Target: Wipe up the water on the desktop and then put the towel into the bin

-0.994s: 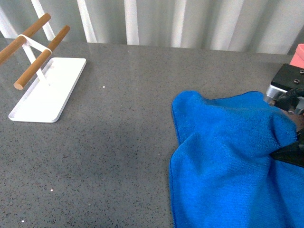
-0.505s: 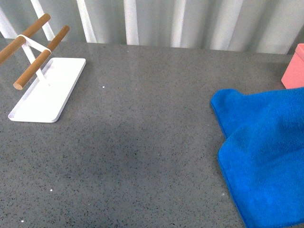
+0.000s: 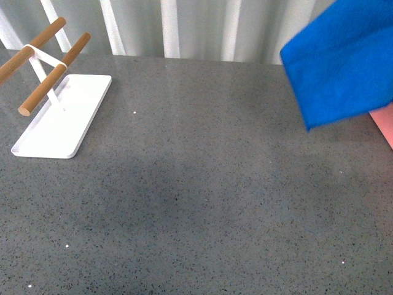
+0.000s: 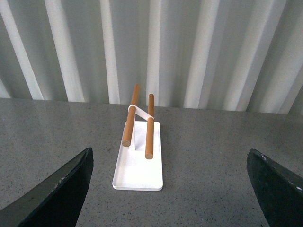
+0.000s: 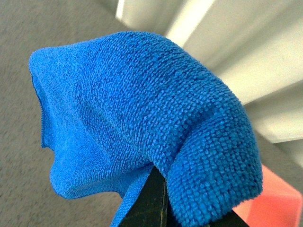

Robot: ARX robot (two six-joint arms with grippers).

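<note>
The bright blue towel (image 3: 344,61) hangs in the air at the upper right of the front view, clear of the dark grey speckled desktop (image 3: 196,184). Below its lower edge shows a sliver of the salmon-pink bin (image 3: 384,126). In the right wrist view my right gripper (image 5: 163,194) is shut on a fold of the towel (image 5: 142,109), with the bin (image 5: 270,198) beyond it. That gripper is hidden in the front view. My left gripper (image 4: 170,198) is open above bare desktop (image 4: 213,156), nothing between its fingers (image 4: 61,189).
A flat white tray (image 3: 61,117) with two wooden bars stands at the far left of the desktop, straight ahead of the left gripper as the tray (image 4: 138,163). A ribbed pale wall (image 3: 202,27) runs behind the desktop's far edge.
The towel went from lying spread on the desktop at the right to hanging high at the upper right, lifted up and rightward by the right gripper. More of the desktop now shows.
</note>
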